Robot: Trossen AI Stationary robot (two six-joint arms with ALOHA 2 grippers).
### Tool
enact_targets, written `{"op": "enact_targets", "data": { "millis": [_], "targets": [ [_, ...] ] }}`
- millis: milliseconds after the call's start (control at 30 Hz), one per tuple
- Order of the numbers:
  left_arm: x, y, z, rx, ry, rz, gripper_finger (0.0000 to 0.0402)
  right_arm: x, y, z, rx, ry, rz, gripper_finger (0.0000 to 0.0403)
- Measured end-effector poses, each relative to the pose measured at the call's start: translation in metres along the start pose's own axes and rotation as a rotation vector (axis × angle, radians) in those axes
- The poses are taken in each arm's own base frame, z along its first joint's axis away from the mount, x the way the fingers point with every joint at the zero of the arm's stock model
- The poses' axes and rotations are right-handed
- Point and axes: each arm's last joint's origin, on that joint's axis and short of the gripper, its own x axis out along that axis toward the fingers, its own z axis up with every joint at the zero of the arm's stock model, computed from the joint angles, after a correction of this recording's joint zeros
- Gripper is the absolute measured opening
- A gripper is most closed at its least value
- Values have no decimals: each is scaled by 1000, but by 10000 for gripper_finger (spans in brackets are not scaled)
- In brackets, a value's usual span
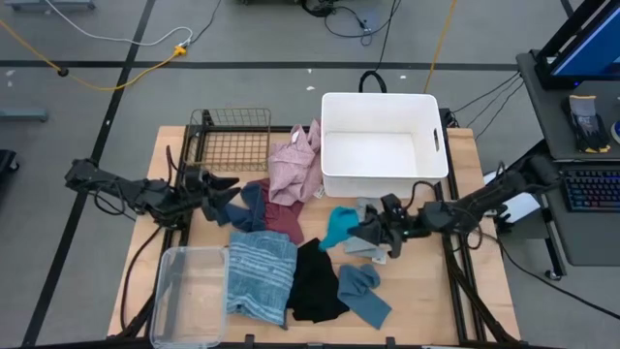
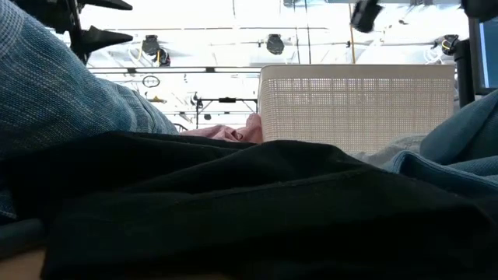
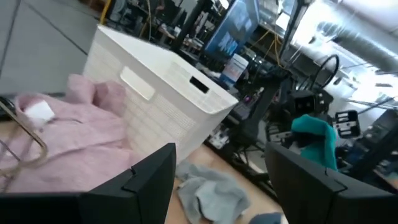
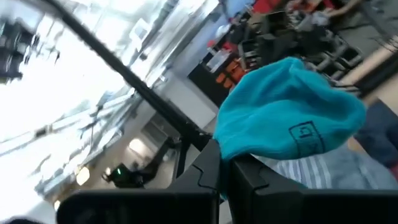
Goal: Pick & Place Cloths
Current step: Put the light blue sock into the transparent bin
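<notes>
My right gripper (image 1: 371,231) is shut on a teal cloth (image 1: 340,226), in front of the white bin (image 1: 383,145). The left wrist view shows this teal cloth (image 3: 314,140) raised above the table. My left gripper (image 1: 219,190) hovers open over the navy cloth (image 1: 247,206) at the table's left. The pink cloth (image 1: 295,165) leans against the bin's left wall. Lying on the table are the maroon (image 1: 286,221), blue-striped (image 1: 260,276), black (image 1: 315,281), grey (image 1: 365,244) and blue (image 1: 366,296) cloths. My right gripper pinches the teal cloth (image 4: 289,121) between its two fingers (image 4: 208,171) at a bunched part (image 4: 227,149). Which edge, and how many layers, I cannot tell. The cloth bulges out beyond the fingertips, raised off the table.
A wire basket (image 1: 232,136) stands at the far left, and a clear plastic tub (image 1: 184,296) at the near left corner. The white bin fills the far right. In the low view the black cloth (image 2: 249,210) blocks the foreground. Bare table shows at the near right.
</notes>
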Motion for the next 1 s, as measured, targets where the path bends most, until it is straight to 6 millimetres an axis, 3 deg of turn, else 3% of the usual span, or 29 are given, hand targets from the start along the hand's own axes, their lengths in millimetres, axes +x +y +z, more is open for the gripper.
{"op": "enact_targets", "data": {
  "millis": [300, 567, 700, 1000],
  "targets": [
    [17, -15, -7, -94, 8, -99, 250, 43, 3, 30, -262, 47, 126, 0],
    [35, -23, -19, -235, 0, -118, 250, 59, 2, 58, -466, 79, 41, 0],
    [43, -29, -25, -351, 15, -177, 250, 63, 1, 69, -503, 79, 5, 0],
    [58, -37, -35, -389, -29, -246, 250, 78, -11, 78, -505, 81, -52, 0]
  ]
}}
